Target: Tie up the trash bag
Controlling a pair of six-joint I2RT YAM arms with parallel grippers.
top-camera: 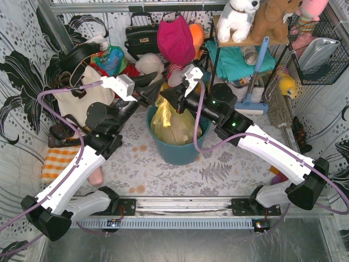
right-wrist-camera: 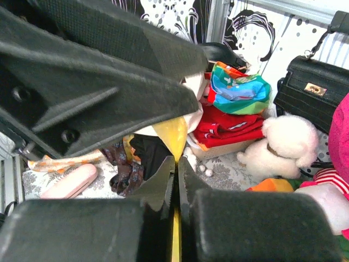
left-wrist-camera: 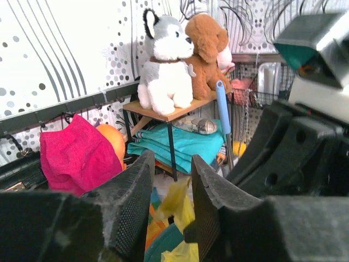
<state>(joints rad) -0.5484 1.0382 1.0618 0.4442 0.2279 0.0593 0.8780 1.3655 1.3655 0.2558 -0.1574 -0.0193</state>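
Floral tabletop point(top-camera: 218, 169) amid clutter, I saw the trash bag point(top-camera: 169, 123) sitting in the teal bin point(top-camera: 177, 153), right gripper point(right-wrist-camera: 177, 169) clenched on its yellow strip, left gripper point(left-wrist-camera: 172, 185) slightly parted around plastic.

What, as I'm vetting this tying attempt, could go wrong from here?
The right gripper has its fingers shut on a thin strip of the trash bag; a hard pull might tear it. The left gripper, fingers apart, may close beside the strip. Both heads crowd above the bin and could collide.
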